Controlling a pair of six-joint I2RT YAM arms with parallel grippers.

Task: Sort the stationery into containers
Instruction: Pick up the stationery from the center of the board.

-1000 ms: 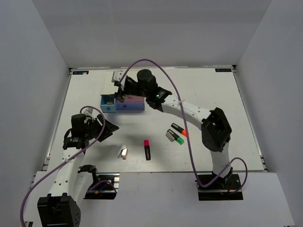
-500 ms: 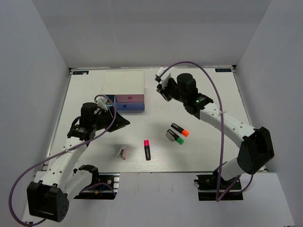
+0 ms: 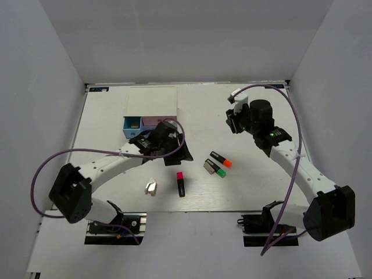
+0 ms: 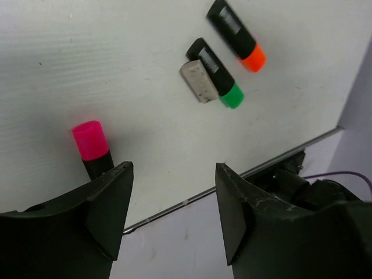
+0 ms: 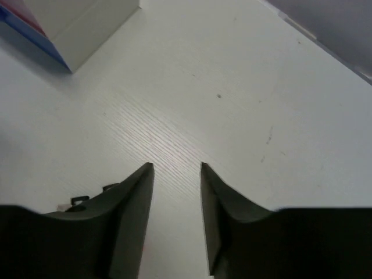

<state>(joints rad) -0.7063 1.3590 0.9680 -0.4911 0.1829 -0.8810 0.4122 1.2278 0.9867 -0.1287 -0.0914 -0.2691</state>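
White woodgrain tabletop [image 3: 261, 192], grey walls [image 3: 35, 87] round it. Left gripper [image 4: 172, 174] & right gripper [image 5: 176, 168] were spread, holding nothing. Pink-capped black highlighter [image 3: 181, 183] lay lower centre by left gripper; white-topped drawer box [image 3: 151, 102] upper left.

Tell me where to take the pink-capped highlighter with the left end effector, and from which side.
Probably best: grip the pink-capped highlighter at mid-barrel, the left end effector coming straight down, jaws across its width. It lies flat on the table with both long sides free.
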